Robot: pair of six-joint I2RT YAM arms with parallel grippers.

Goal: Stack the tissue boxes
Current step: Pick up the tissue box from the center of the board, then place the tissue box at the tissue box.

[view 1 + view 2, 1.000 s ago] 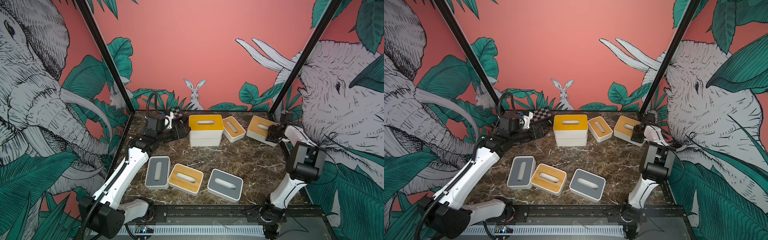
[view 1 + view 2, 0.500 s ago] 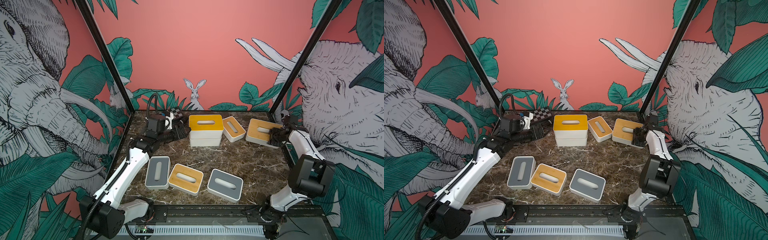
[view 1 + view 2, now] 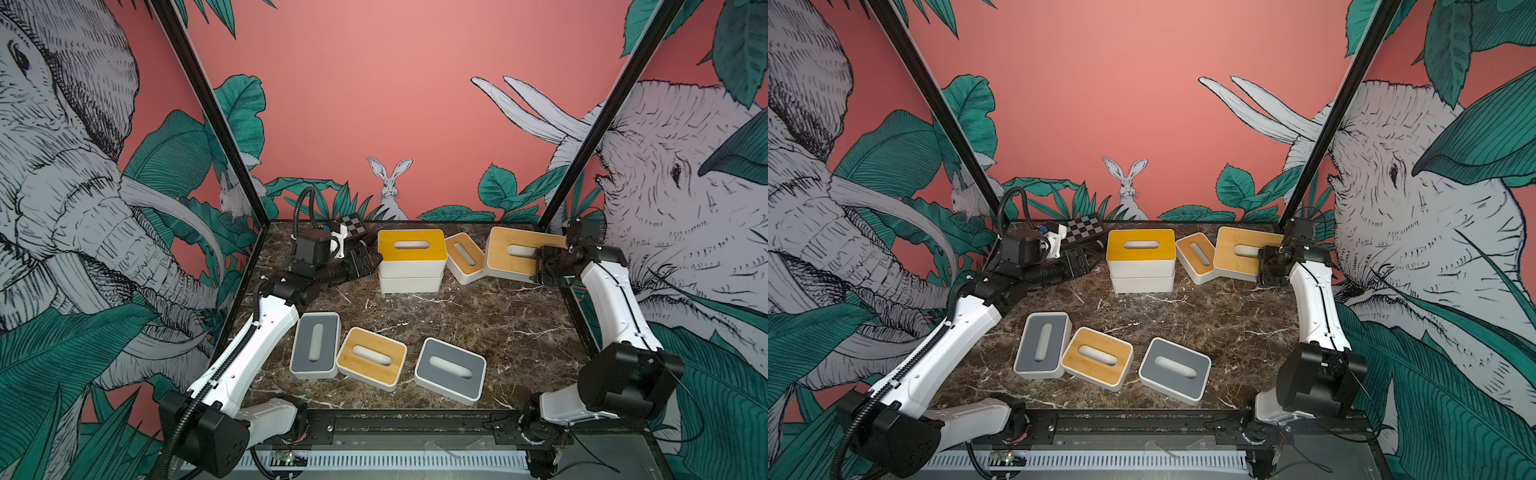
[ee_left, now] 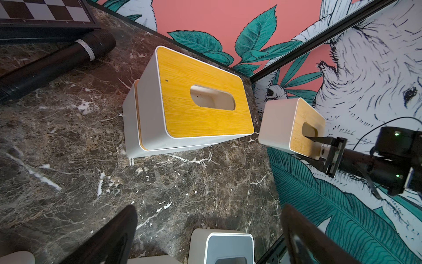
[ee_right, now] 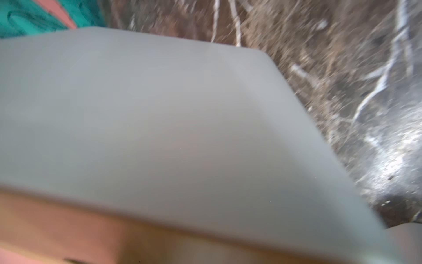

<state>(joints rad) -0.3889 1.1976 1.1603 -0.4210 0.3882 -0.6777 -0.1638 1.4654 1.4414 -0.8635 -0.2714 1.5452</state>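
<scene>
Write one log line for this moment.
left end effector: open | right end effector: shut on large bamboo box | stack: two boxes

— Which ones are stacked?

— 2 at the back of my desk (image 3: 478, 316): the yellow-lidded box (image 3: 412, 245) sits on the lower white box (image 3: 409, 284), slightly offset. The small bamboo box (image 3: 464, 257) lies just beside them, turned aslant.

— The others?

— The large bamboo box (image 3: 513, 253) hangs tilted in my right tool (image 3: 542, 259), 1 finger in its slot. In front lie the upright grey box (image 3: 315, 345), the front bamboo box (image 3: 371, 358) just beside it, and the slanted grey box (image 3: 450, 370) near.
</scene>
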